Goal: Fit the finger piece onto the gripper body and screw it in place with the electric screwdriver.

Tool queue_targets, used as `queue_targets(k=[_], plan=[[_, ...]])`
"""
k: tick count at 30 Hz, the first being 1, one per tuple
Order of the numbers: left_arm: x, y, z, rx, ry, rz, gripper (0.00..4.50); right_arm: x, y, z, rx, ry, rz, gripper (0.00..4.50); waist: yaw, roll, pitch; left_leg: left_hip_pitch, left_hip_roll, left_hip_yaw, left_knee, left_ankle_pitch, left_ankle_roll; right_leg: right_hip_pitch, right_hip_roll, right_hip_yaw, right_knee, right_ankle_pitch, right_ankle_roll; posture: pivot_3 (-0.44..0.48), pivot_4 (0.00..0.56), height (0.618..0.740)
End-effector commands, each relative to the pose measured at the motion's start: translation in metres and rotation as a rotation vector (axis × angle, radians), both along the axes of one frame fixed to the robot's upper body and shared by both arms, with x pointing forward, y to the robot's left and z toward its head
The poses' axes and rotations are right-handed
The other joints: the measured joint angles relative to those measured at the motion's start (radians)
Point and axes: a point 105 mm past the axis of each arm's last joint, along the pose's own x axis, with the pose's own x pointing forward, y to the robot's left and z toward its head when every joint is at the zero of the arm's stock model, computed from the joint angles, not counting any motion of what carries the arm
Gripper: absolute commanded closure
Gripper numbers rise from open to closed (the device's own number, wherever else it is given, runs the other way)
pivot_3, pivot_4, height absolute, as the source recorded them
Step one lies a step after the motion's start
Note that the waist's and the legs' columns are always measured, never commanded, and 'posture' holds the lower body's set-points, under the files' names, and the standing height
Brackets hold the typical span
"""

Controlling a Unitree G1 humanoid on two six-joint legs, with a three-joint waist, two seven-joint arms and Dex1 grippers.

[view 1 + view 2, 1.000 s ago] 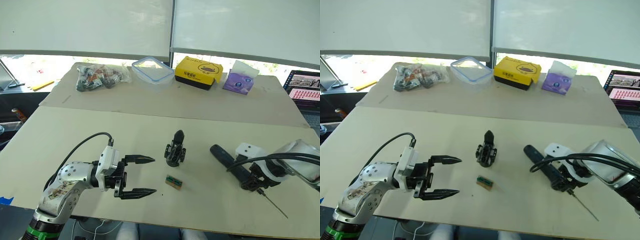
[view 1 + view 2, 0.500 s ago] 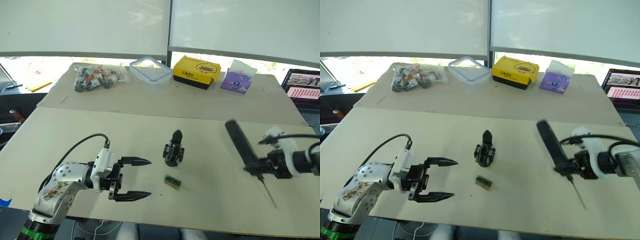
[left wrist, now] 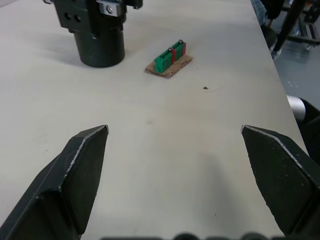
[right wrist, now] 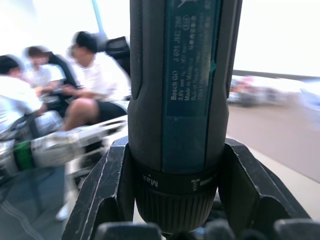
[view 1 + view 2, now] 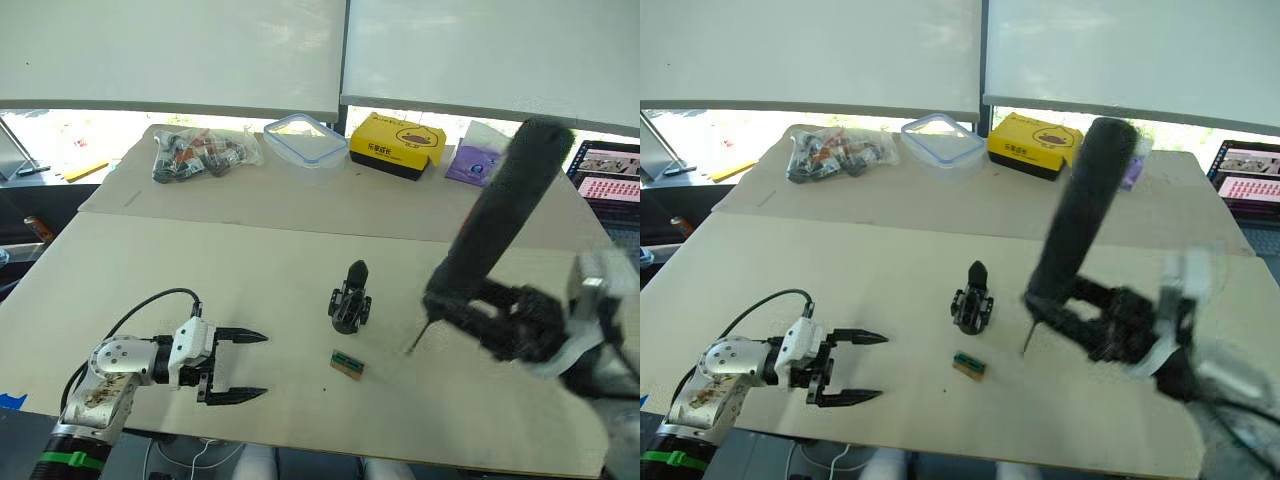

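The gripper body (image 5: 350, 298) stands upright mid-table on its round base, one pointed finger up; its base also shows in the left wrist view (image 3: 99, 35). My right gripper (image 5: 470, 305) is shut on the electric screwdriver (image 5: 495, 210), held raised and tilted, rounded end up, thin bit pointing down to the table right of the gripper body. Its dark barrel (image 4: 180, 85) sits between the fingers in the right wrist view. My left gripper (image 5: 243, 367) hangs open low over the near left table, well left of the gripper body. The finger piece is the pointed finger on the gripper body.
A small green-and-brown block (image 5: 346, 364) lies just in front of the gripper body. At the back stand a bag of parts (image 5: 200, 153), a clear lidded box (image 5: 303, 139), a yellow box (image 5: 398, 143) and a purple tissue pack (image 5: 477, 163). People sit in the background (image 4: 85, 75).
My right arm has swung the screwdriver up and leftward toward the gripper body, bit tip now near the table beside it. My left gripper has drawn back to the left and nearer the front edge.
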Motion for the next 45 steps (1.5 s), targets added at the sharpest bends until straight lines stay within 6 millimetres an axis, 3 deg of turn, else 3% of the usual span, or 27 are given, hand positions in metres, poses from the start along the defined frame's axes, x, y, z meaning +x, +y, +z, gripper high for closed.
queue_targets(k=[1,11,18,31,45], plan=[[0.002,-0.019,0.006,-0.012,-0.050,-0.031,0.00,-0.005,0.008,0.005,-0.006,-0.181,0.062,2.59,-0.001,0.000,0.000,0.000,0.000,0.000,0.001,0.000,0.000,0.000,0.000,0.000,0.000,0.000,0.000,0.000,0.150,0.740],[-0.001,-0.061,-0.002,-0.050,-0.001,-0.077,0.00,0.006,0.022,-0.015,-0.042,-0.227,0.177,2.59,-0.001,0.000,0.000,0.005,0.000,-0.001,0.002,0.000,0.000,0.006,0.000,0.000,0.000,0.000,0.000,0.000,0.150,0.740],[0.004,-0.080,-0.013,-0.049,0.016,-0.073,0.00,0.013,0.026,-0.016,-0.046,-0.237,0.189,2.59,0.000,0.000,0.000,0.005,0.000,-0.001,0.002,0.000,0.000,0.006,0.000,0.000,0.000,0.000,0.000,0.000,0.150,0.740],[0.010,-0.088,-0.030,0.015,0.032,-0.054,0.00,0.015,0.031,-0.021,-0.067,-0.223,0.206,2.59,0.002,0.000,0.000,0.005,0.000,-0.001,0.002,0.000,0.000,0.007,0.000,0.000,0.000,0.001,0.001,0.000,0.150,0.740],[0.002,-0.086,-0.038,0.016,0.059,-0.074,0.00,0.017,0.032,-0.028,-0.088,-0.212,0.198,2.59,0.001,0.000,0.000,0.006,0.000,-0.001,0.002,0.000,0.000,0.008,0.000,0.000,0.000,0.000,0.001,0.000,0.150,0.740]])
